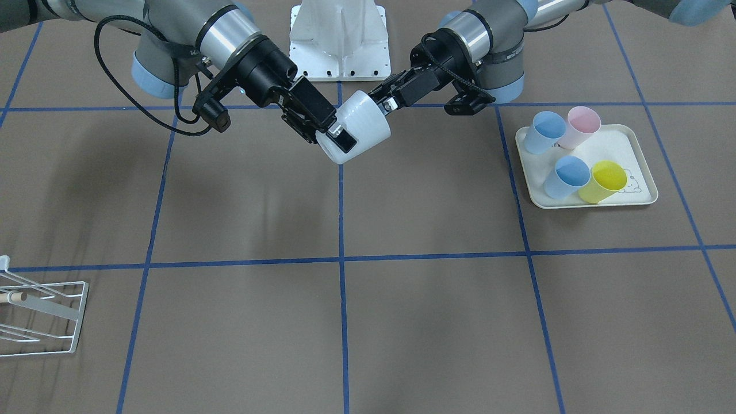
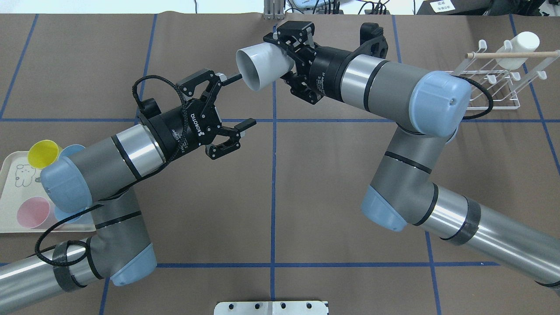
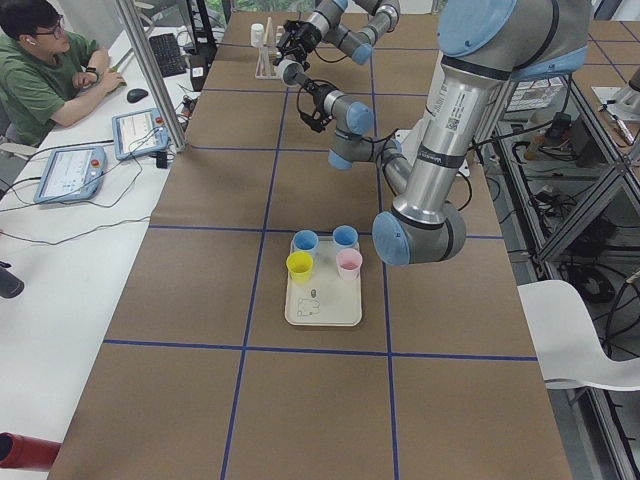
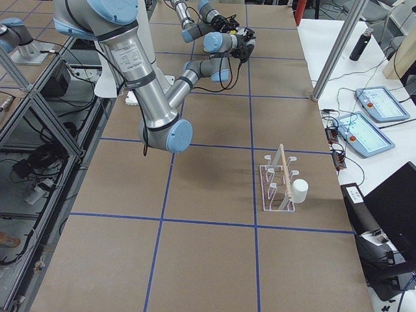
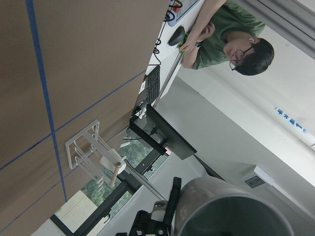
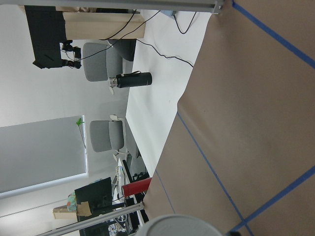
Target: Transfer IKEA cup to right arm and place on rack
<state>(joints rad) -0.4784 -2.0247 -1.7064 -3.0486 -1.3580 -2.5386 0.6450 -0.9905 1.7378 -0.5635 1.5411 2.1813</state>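
Midair, right gripper clamps white cup, left gripper spread wide alongside, rack well apart.

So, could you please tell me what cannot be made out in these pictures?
Front-facing view: the rack is cut off by the left edge.
Overhead view: the left arm hides most of the blue cups on the tray.
Side views: the white cup is too far and small to read the grip.
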